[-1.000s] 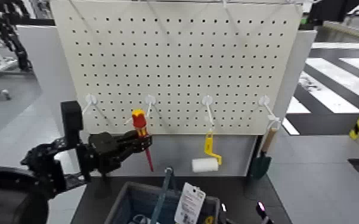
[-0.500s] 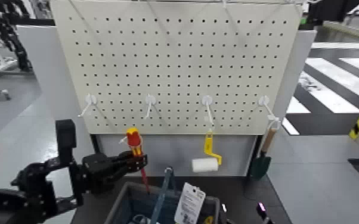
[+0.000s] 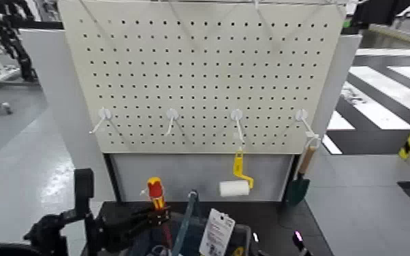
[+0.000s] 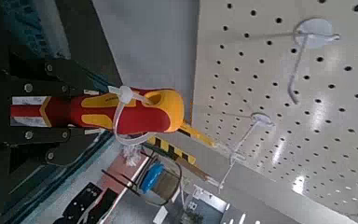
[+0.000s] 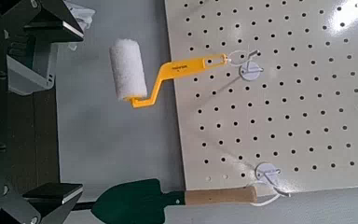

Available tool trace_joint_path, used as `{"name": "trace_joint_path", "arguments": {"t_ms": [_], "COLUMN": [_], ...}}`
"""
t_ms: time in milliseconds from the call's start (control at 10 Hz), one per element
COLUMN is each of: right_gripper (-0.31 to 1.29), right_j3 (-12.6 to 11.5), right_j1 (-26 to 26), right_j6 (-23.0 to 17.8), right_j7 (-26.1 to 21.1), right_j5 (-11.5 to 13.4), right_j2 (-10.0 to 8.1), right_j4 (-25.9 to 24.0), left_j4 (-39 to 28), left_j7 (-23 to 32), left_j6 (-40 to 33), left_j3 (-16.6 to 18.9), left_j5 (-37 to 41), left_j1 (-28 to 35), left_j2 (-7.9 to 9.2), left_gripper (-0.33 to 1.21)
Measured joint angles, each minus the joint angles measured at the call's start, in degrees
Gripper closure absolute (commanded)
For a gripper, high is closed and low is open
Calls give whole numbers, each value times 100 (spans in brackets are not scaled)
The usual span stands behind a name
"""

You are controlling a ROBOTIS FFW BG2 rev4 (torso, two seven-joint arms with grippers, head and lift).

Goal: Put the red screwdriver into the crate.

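The red screwdriver (image 3: 156, 195), red-handled with a yellow cap, stands upright in my left gripper (image 3: 157, 218), which is shut on its handle. Its thin shaft points down past the near-left rim of the crate (image 3: 242, 235), a dark bin with a white tag (image 3: 216, 231) at the bottom of the head view. In the left wrist view the screwdriver handle (image 4: 121, 107) sits between the black fingers (image 4: 37, 149), with a white tie looped round it. My right gripper (image 5: 19, 112) is open, facing the pegboard.
The white pegboard (image 3: 208, 75) stands behind the crate with bare hooks on the left. A yellow-handled paint roller (image 3: 233, 185) and a green trowel (image 3: 297, 185) hang at the right. The crate's blue-grey handle stands up over it.
My left gripper has carried the screwdriver down from hook height in front of the pegboard and back towards me, to the crate's left rim. The hanging tools have not moved.
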Motion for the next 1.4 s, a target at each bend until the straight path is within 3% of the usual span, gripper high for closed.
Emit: {"name": "trace_joint_path", "arguments": {"t_ms": [300, 500, 700, 800, 1000, 1400], "right_gripper": [16, 16, 16, 16, 16, 16], "right_j3": [2, 9, 17, 19, 24, 34], "right_j1": [-2, -13, -22, -25, -29, -40], "right_j6": [-4, -24, -57, -63, -76, -81], "right_j7": [7, 7, 7, 7, 7, 7], "right_j5": [-32, -43, -55, -63, -77, -95], "right_j2": [-3, -8, -11, -16, -24, -41], "right_j4": [11, 29, 50, 56, 70, 87], "left_j4": [727, 948, 1086, 1095, 1087, 952], "left_j7": [77, 227, 282, 300, 433, 490], "left_j6": [-130, 194, 394, 397, 166, -335], "left_j3": [-215, -327, -416, -424, -405, -215], "left_j5": [267, 542, 731, 768, 945, 1037], "left_j1": [-52, -111, -166, -188, -195, -163], "left_j2": [-49, -6, 21, 33, 47, 64], "left_gripper": [116, 102, 29, 8, 15, 13]}}
